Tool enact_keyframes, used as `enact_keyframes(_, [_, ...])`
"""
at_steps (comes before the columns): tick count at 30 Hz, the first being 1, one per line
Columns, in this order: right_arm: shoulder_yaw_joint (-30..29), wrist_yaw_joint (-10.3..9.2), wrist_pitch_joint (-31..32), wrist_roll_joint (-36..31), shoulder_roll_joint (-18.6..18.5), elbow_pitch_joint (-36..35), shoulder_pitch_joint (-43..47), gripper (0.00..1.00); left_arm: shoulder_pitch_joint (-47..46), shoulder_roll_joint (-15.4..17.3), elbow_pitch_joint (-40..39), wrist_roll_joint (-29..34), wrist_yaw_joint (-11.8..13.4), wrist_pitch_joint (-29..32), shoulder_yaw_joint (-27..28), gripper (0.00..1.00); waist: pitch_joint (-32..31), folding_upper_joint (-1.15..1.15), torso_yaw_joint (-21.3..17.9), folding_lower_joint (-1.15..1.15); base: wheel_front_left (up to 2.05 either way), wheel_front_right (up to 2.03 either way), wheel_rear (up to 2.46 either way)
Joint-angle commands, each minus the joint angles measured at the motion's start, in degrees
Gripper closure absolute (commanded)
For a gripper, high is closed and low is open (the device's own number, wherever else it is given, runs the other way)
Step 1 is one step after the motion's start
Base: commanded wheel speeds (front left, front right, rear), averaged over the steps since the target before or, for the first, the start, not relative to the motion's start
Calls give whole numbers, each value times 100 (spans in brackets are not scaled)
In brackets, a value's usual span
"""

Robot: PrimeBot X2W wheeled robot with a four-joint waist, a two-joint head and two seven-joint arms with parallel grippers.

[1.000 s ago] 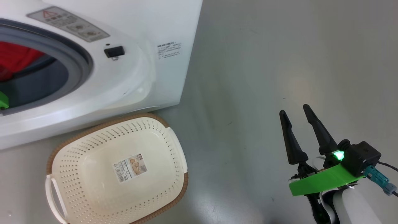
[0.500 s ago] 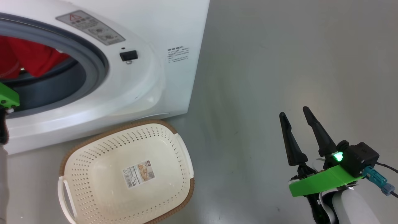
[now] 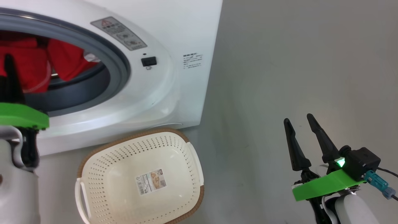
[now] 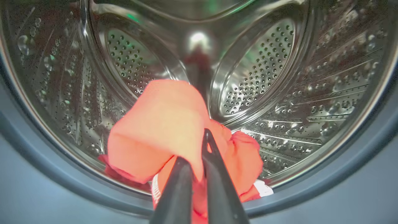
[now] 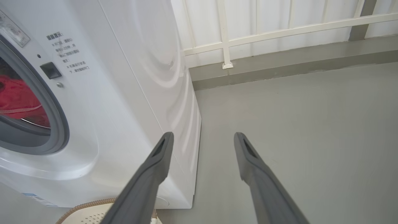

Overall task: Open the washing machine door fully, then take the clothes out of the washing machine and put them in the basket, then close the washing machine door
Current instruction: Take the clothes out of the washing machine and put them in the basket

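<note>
Head view: one white washer (image 3: pixel 174 31) stands on the grey floor (image 3: pixel 295 62). It has two labels. One is a warning label (image 3: pixel 118 33) with a red triangle. The other is a block of tiny print (image 3: pixel 192 60), too small to read. Red clothes (image 3: pixel 67 62) sit inside the grey ring (image 3: pixel 119 67). One cream basket (image 3: pixel 124 161) lies on the floor just in front, with one sticker (image 3: pixel 150 182) I cannot read. The left tool (image 3: pixel 9 67) points into the washer. The right tool (image 3: pixel 298 118) hangs over the floor, spread wide, holding nothing.

Left wrist view: here the shiny drum (image 4: pixel 264 71) with little holes shows. The left tool is pressed together, pinching the clothes. How many clothes there are, I cannot tell.

Right wrist view: white rails (image 5: pixel 279 31) stand behind the washer. The dark writing on its front is not clear enough to read.
</note>
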Motion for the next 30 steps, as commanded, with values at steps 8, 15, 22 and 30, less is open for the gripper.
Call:
enact_keyframes(8, [13,37,-37,-81,-42,-88,148,0,814,49,-1176,-21,-31,-70,91,100,-252,0,249,0,0,0,0])
enact_keyframes(15, [-31,37,-37,-88,-42,-59,236,0,1517,-112,-2078,-16,-31,-70,116,100,-411,0,322,0,0,0,0])
enact_keyframes(22, [-103,37,-37,-88,-42,-90,348,0,2215,-324,-2956,84,-31,-70,125,100,-492,0,424,0,0,0,0])
enact_keyframes(30, [-119,37,-37,-112,-42,-58,370,0,2645,-558,-3827,152,-32,-70,229,100,-533,0,537,0,0,0,0])
